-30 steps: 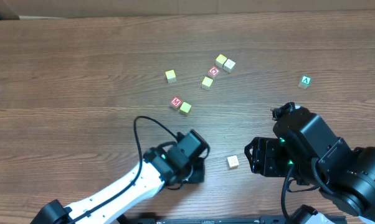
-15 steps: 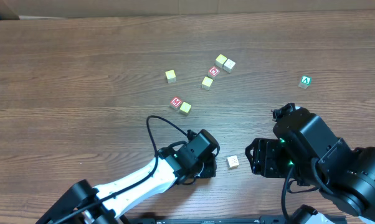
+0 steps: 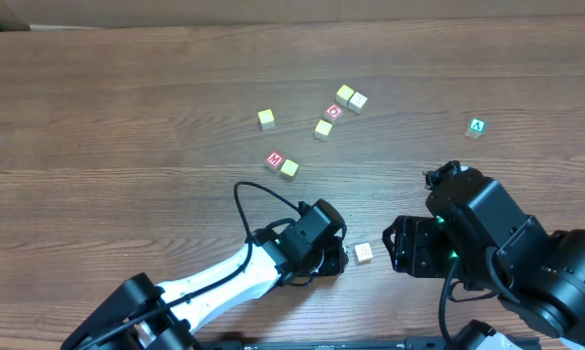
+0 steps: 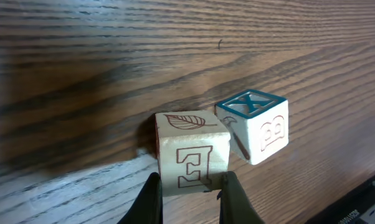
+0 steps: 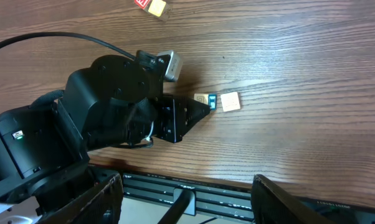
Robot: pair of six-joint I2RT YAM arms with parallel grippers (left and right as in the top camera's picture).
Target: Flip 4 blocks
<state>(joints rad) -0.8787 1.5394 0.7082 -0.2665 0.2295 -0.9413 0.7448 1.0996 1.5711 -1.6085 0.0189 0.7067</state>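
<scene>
My left gripper [image 4: 189, 193] is shut on a cream block [image 4: 191, 152] printed with a leaf and an "E", held low at the table. A second cream block [image 4: 259, 127] with a blue "X" face sits just to its right; it also shows in the overhead view [image 3: 363, 253], just beyond the left gripper [image 3: 337, 259]. The red "M" block [image 3: 274, 159] and a yellow-green block [image 3: 290, 168] lie together farther back. My right gripper [image 5: 187, 186] stands open and empty, to the right of the pair [image 3: 397, 243].
More cubes lie at the back: two yellow-green ones [image 3: 265, 118] [image 3: 323, 128], a red "O" cube [image 3: 334, 111], a pair [image 3: 351, 96], and a green "A" cube [image 3: 477, 126] at far right. The table's front edge [image 5: 250, 180] is close behind both grippers.
My left arm has slid to the right along the table, bringing its gripper tip up beside the cream "X" block. The right arm has not moved.
</scene>
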